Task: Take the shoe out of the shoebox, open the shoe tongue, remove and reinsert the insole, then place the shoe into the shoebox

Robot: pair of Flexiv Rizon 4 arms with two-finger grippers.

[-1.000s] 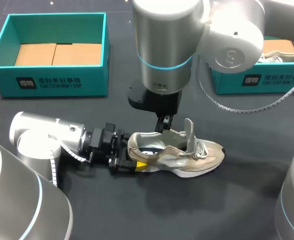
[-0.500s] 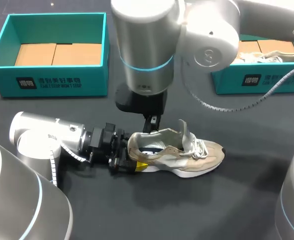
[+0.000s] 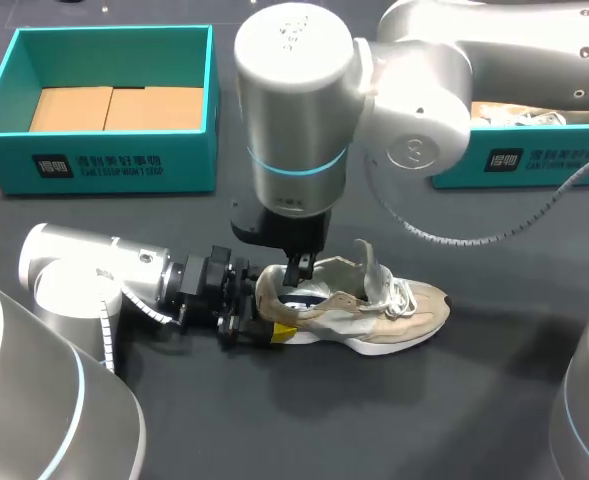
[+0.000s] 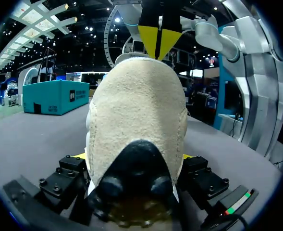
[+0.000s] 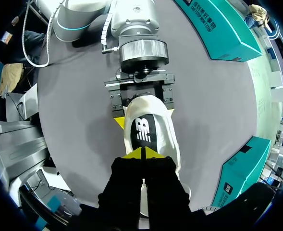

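- L arm lay low along the bench [image 3: 494, 400] from the left. The left gripper [image 3: 270, 322] was clamped on the heel of the shoe [image 3: 374, 305], one finger each side.
- R arm came in from upper right, pointing straight down. The right gripper [image 3: 296, 270] sat in the shoe's opening, tips pressed together.
- The right wrist view showed the black insole [image 5: 143, 129] just under those tips.
- Shoe sat sole-down on the bench, tongue [image 3: 371, 262] up, outside both boxes.
- Left shoebox [image 3: 14, 130] held cardboard [image 3: 114, 108]. The other shoebox [image 3: 534, 165] was mostly hidden behind the R arm.
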